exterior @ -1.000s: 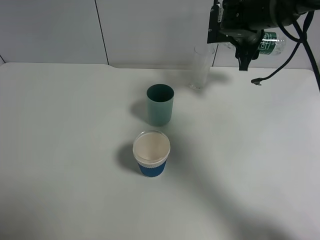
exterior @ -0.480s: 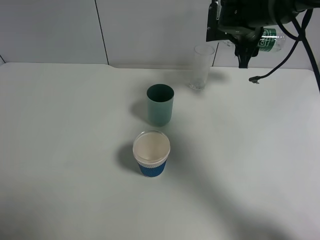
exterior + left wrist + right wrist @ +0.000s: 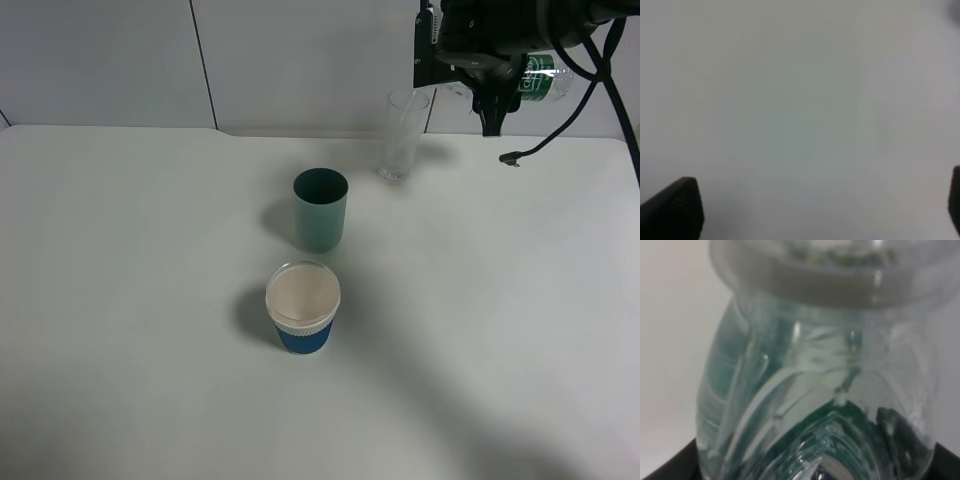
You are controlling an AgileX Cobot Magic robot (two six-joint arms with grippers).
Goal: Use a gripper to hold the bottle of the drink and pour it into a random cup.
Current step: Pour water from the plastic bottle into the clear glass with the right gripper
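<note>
The bottle (image 3: 541,82), clear with a green label, hangs nearly on its side at the far right, above the table. My right gripper (image 3: 497,88) is shut on it and hides most of its neck end. The clear glass cup (image 3: 402,134) stands upright just left of and below the gripper, apart from it. In the right wrist view the bottle (image 3: 815,390) fills the frame, with black fingers (image 3: 665,469) at its sides. In the left wrist view my left gripper (image 3: 815,207) is open over bare table, with nothing between its fingertips.
A teal-green cup (image 3: 320,209) stands mid-table, in front of and left of the glass. A blue paper cup (image 3: 303,309) with a white rim stands nearer the front. A loose black cable end (image 3: 511,158) dangles by the right arm. A wall (image 3: 300,60) closes off the white table (image 3: 120,300) behind.
My right gripper with the bottle has risen very slightly. The glass and the other cups have not moved.
</note>
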